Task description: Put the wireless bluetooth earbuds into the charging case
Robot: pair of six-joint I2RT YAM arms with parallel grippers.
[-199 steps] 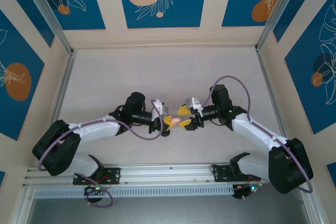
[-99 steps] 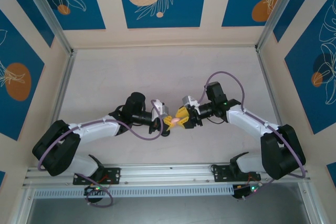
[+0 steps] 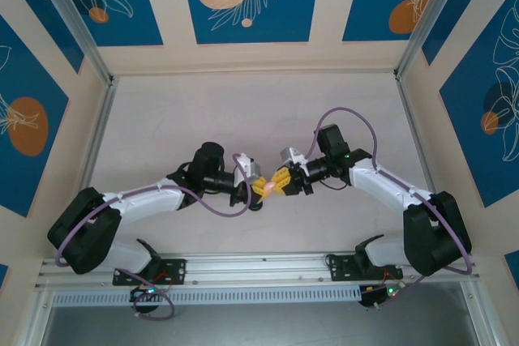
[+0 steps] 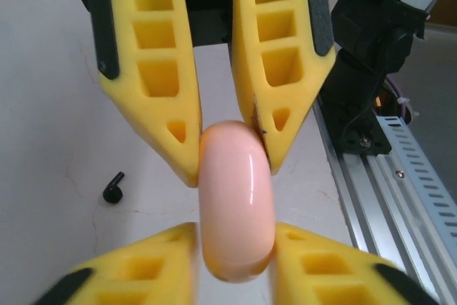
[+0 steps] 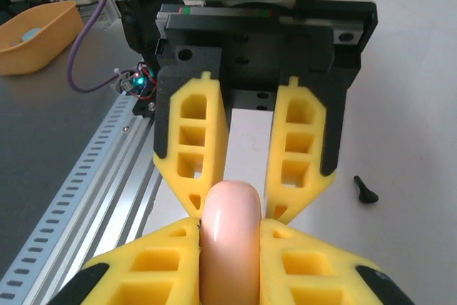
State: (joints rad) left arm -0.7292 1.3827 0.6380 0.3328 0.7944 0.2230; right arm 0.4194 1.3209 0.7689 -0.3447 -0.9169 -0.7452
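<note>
**Two end effectors, one pink case**

From above, we note both arms reaching inward and meeting over the near half of the worktop [image 3: 243, 119]. The left end effector [image 3: 261, 190] and right end effector [image 3: 278, 185] face tip to tip. A pink case [image 3: 268, 189] sits between them, but the grip is too small to read at this range.

The wrist cameras settle it. The left wrist view has the case on edge, with yellow fingers [image 4: 161, 69] at both its flanks from either end. The right end effector is clenched on the pink case, while the left one is opening to let go. We cannot make out a lid seam.

A black earbud [image 4: 113, 188] lies loose on the worktop, off to one side and touching nothing.

The right wrist view adds a slotted metal rail [image 5: 86, 198] along the worktop edge. Past it, an orange tub [image 5: 36, 30] sits on a grey surface.
</note>
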